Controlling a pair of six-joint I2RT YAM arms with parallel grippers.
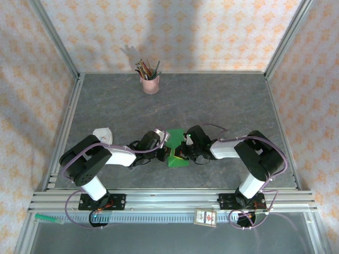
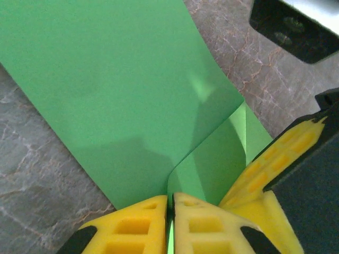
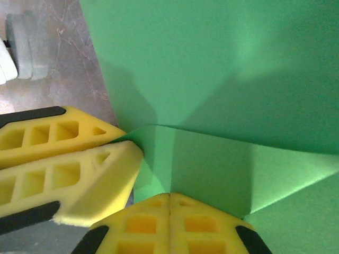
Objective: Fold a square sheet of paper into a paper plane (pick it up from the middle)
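Observation:
The square sheet of paper point(image 1: 176, 135) is bright green and partly folded, lying mid-table between both arms. In the left wrist view it point(image 2: 122, 79) bends upward along a crease that runs into my left gripper point(image 2: 170, 198). The yellow fingers stand almost together with a sliver of green between them. My right gripper point(image 3: 169, 196) is shut, and a fold of the sheet point(image 3: 212, 63) meets its tips. The left gripper's fingers point(image 3: 79, 159) are slightly open around the sheet's edge just beside it. From above, the left gripper point(image 1: 168, 152) and the right gripper point(image 1: 181, 152) nearly touch over the paper.
A pink cup of pencils point(image 1: 150, 83) stands at the back. A white object point(image 1: 103, 134) lies just behind the left arm. A small white card point(image 1: 205, 217) and a green pen point(image 1: 47, 217) rest on the front rail. Metal frame posts border the grey table point(image 1: 222, 100).

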